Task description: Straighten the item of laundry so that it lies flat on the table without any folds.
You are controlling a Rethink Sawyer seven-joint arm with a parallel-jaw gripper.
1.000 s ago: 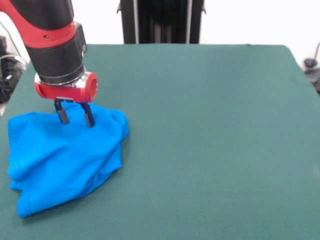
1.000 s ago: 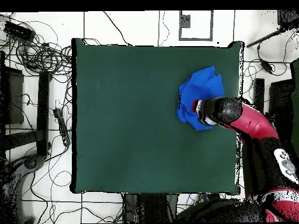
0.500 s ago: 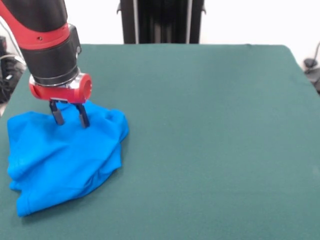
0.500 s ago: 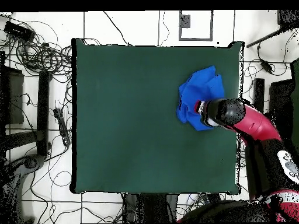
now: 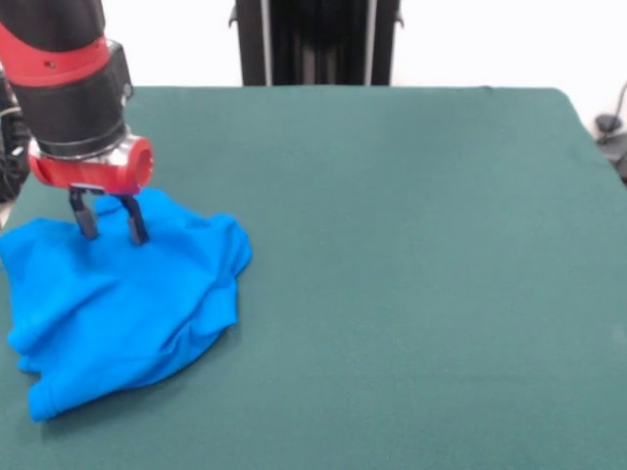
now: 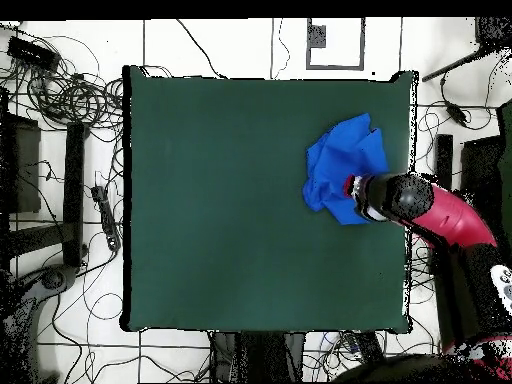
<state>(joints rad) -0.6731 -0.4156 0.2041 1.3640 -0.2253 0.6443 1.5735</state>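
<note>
The bright blue T-shirt [image 5: 127, 304] lies crumpled with folds at the left side of the dark green table [image 5: 411, 245]; only plain blue cloth shows, no print. My gripper [image 5: 110, 223] stands upright over the shirt's far part, fingers apart, with the fingertips [image 5: 86, 227] down on the cloth. No cloth is pinched. In the overhead view the shirt [image 6: 345, 160] is near the table's [image 6: 220, 200] right edge, with the gripper [image 6: 352, 190] at its right side under the red arm.
The table's left edge in the front view runs close beside the shirt. The robot's black pedestal [image 5: 315, 41] stands behind the far edge. Cables [image 6: 60, 90] and stands lie on the floor around the table.
My gripper has moved left in the front view, toward the table edge, and the shirt's near part has shifted left with it. The finger spacing is unchanged.
</note>
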